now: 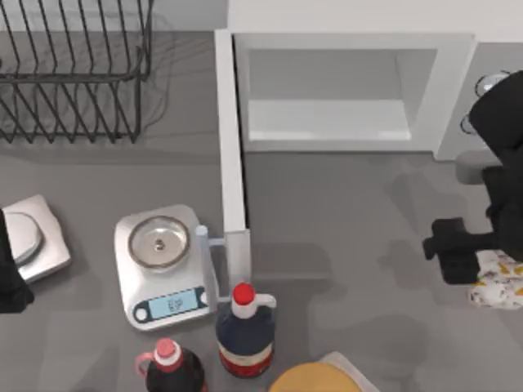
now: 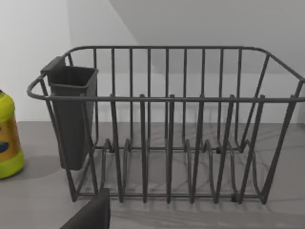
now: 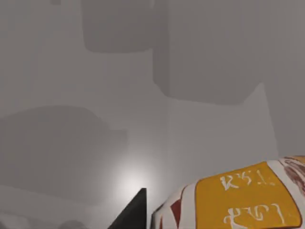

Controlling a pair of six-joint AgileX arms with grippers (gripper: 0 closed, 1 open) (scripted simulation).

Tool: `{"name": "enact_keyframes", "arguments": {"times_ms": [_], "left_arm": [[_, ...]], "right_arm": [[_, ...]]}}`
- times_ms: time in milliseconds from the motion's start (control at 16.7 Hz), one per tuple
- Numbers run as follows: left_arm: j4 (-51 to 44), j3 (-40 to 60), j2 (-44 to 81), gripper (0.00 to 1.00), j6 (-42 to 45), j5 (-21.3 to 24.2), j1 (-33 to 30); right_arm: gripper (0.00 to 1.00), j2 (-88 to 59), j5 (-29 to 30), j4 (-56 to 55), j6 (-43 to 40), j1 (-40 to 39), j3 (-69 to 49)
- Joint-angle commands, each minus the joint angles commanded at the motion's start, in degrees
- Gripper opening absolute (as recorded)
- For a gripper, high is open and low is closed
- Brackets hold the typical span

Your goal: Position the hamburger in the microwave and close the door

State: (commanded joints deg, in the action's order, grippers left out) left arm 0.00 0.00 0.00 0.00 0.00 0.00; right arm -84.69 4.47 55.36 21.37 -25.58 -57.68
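Grey tabletop (image 1: pixel 343 204) — microwave (image 1: pixel 343 90) at the back, cavity exposed.
Door (image 1: pixel 233 139) swung fully out toward the front; bare surface runs from it to the right gripper (image 1: pixel 478 269), clamped on the hamburger (image 1: pixel 500 282) right of the cavity. Left of the door: kitchen scale (image 1: pixel 163 265), dish rack (image 1: pixel 73 69); bottles (image 1: pixel 243 331) beside its tip. Left arm (image 1: pixel 10 278) parked far left — finger state unreadable.

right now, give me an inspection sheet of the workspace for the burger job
surface: grey table.
job's things: hamburger at the right edge, outside the microwave; door swung open.
clutter: kitchen scale, two bottles, tan disc, dish rack, yellow-green bottle.
grippers: right gripper by the hamburger; left arm parked at the left edge.
cables: nothing seen.
surroundings: pale wall.
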Motion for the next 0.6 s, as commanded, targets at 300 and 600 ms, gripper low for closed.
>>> {"name": "enact_keyframes", "arguments": {"times_ms": [300, 600], "left_arm": [[0.00, 0.00, 0.00, 1.00, 0.00, 0.00, 0.00], [0.00, 0.00, 0.00, 1.00, 0.00, 0.00, 0.00]], "right_arm": [[0.00, -13.64, 8.30, -21.68, -0.95, -3.41, -4.60], [0.00, -28.85, 18.17, -50.48, -2.92, -7.20, -8.55]]}}
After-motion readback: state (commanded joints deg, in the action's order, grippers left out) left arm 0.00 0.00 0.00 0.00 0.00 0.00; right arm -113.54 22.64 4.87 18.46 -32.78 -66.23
